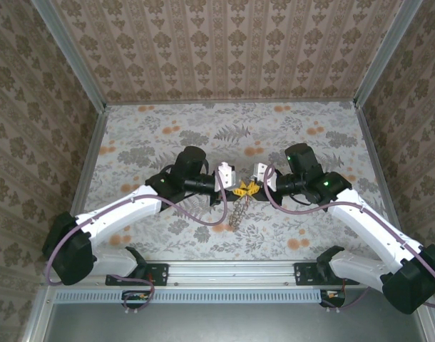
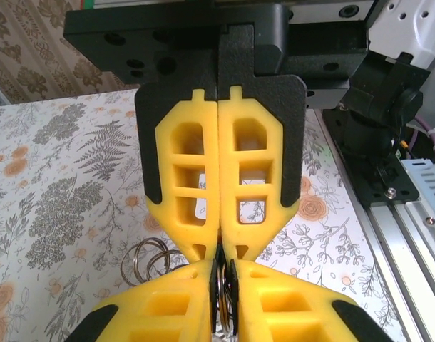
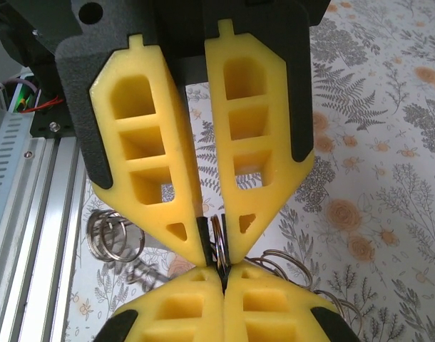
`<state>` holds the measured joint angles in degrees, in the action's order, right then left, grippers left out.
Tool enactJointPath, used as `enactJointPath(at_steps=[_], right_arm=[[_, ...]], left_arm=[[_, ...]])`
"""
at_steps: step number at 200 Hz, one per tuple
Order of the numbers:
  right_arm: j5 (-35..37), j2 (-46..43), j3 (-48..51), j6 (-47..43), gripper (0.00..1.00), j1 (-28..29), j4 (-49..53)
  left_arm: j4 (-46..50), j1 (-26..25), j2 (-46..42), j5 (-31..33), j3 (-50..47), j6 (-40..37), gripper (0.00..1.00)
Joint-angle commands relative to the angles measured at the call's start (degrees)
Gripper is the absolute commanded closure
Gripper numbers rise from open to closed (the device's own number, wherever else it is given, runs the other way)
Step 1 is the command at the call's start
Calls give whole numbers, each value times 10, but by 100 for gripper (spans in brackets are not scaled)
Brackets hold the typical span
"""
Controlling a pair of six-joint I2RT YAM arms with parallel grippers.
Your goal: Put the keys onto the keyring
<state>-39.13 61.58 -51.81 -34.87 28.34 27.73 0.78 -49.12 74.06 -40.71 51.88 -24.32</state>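
Over the floral tabletop (image 1: 167, 135), the yellow-fingered right end effector clamps a silvery keyring (image 1: 235, 211) of linked split rings. The left end effector, tip to tip with it, is partly open.

Damask-patterned wallpaper walls (image 1: 224, 43) enclosed a table (image 1: 167, 135) covered in grey fern-and-orange-flower print, with aluminium rails (image 1: 232, 271) along its near edge.
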Motion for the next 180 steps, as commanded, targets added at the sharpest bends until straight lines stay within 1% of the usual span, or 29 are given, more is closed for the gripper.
enactJointPath(at_steps=[1,43,98,106,131,145,157,162,180], right_arm=[[-6,-9,-26,-17,100,4,-8],[-5,-8,-25,-23,100,4,-3],[1,-2,-27,-29,100,8,-1],[2,-1,-28,-30,100,9,1],[6,1,-30,-34,100,11,2],[8,2,-31,-35,100,13,3],[11,3,-33,-37,100,15,4],[12,4,-33,-37,100,15,3],[11,5,-33,-38,100,16,5]], left_arm=[[48,-5,-8,4,9,-28,84],[69,-5,-22,20,7,-48,85],[72,-5,-23,9,15,-43,84],[73,-5,-22,9,17,-42,86],[86,-5,-16,12,28,-44,87],[92,-5,-11,8,35,-45,89],[92,-5,-7,8,40,-43,95],[92,-5,-5,7,42,-40,100],[90,-5,0,-3,48,-37,100]])
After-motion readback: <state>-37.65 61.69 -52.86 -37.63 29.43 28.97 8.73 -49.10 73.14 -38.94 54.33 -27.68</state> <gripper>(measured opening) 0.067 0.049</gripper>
